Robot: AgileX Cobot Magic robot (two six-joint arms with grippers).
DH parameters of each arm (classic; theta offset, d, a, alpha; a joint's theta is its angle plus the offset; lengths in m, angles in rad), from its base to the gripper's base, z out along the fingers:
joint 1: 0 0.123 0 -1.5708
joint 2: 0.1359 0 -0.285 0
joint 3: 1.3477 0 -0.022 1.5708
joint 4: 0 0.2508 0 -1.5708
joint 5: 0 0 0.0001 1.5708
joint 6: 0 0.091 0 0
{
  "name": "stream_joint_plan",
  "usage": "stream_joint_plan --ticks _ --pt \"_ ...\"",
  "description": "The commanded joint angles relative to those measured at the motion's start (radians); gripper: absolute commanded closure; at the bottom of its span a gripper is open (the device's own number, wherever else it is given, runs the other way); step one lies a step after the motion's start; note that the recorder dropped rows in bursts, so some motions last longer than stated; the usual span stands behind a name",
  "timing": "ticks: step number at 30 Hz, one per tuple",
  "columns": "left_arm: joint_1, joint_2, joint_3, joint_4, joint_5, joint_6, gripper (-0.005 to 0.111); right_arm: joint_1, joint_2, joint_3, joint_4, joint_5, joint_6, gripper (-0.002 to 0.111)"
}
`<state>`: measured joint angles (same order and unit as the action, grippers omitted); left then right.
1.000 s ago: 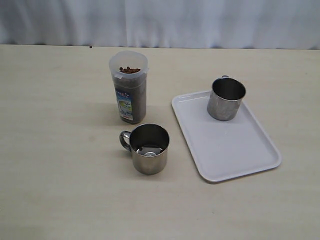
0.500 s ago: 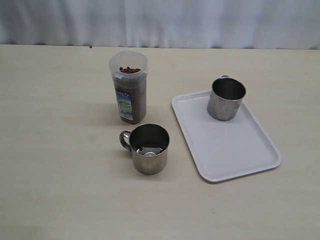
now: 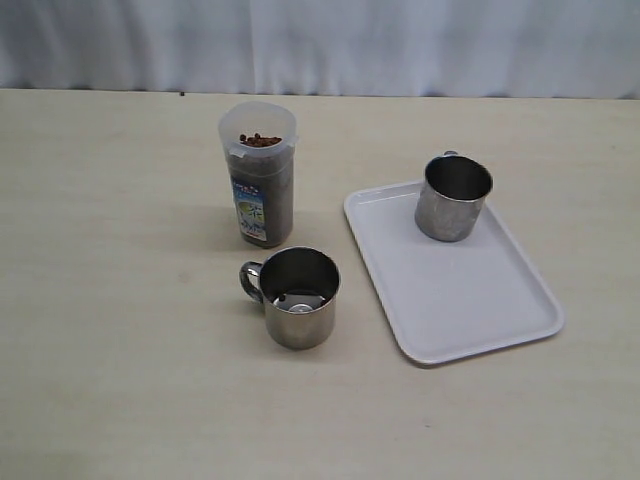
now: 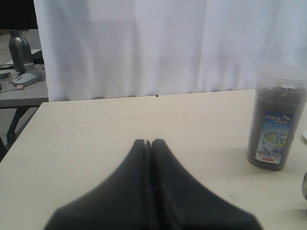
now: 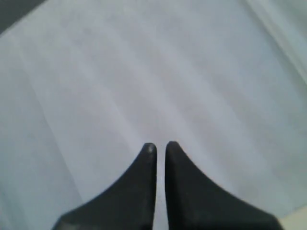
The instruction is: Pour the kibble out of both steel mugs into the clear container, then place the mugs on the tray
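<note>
On your tray [image 3: 480,300], one steel mug [image 3: 453,197] is standing; the other mug [image 3: 293,297] is sitting near the clear container [image 3: 256,185] holding kibble [image 3: 260,140]. Your left gripper [image 4: 149,142] and right gripper [image 5: 160,145] are closed, empty.

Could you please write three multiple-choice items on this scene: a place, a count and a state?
1. In the exterior view, the tray lies: A. right of the container B. left of it C. under it
2. How many mugs stand on it? A. none B. one C. two
3. The left gripper is: A. open B. shut, empty C. shut on a mug
Key: A, it lies to the container's right; B, one stands on it, the other on the table; B, its jaws meet, nothing between.
</note>
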<state>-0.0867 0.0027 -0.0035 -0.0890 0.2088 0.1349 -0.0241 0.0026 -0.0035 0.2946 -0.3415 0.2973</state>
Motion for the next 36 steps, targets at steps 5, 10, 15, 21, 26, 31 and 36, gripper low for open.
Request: stream_joint_plan --ticks 5,10,15,21,26,31,36 --pt "-0.006 -0.003 0.003 0.003 -0.013 -0.007 0.107 0.003 0.375 0.004 -1.140 -0.164 0.663 0.104" --pt "-0.006 -0.003 0.003 0.003 -0.013 -0.007 0.107 0.003 0.769 -0.018 -1.346 -0.471 0.657 0.103" --pt "-0.006 -0.003 0.003 0.003 -0.013 -0.007 0.107 0.003 1.121 -0.080 -1.443 -0.733 0.528 0.083" --pt "-0.006 -0.003 0.003 0.003 -0.013 -0.007 0.107 0.003 1.407 -0.151 -1.447 -0.880 0.308 0.040" --pt "-0.006 -0.003 0.003 0.003 -0.013 -0.007 0.107 0.146 1.480 -0.287 -1.410 -0.657 0.264 0.037" --pt "-0.006 -0.003 0.003 0.003 -0.013 -0.007 0.107 0.443 1.479 -0.476 -1.333 -0.138 0.264 0.033" --pt "-0.006 -0.003 0.003 0.003 -0.013 -0.007 0.107 0.595 1.508 -0.611 -1.218 0.078 0.264 0.006"
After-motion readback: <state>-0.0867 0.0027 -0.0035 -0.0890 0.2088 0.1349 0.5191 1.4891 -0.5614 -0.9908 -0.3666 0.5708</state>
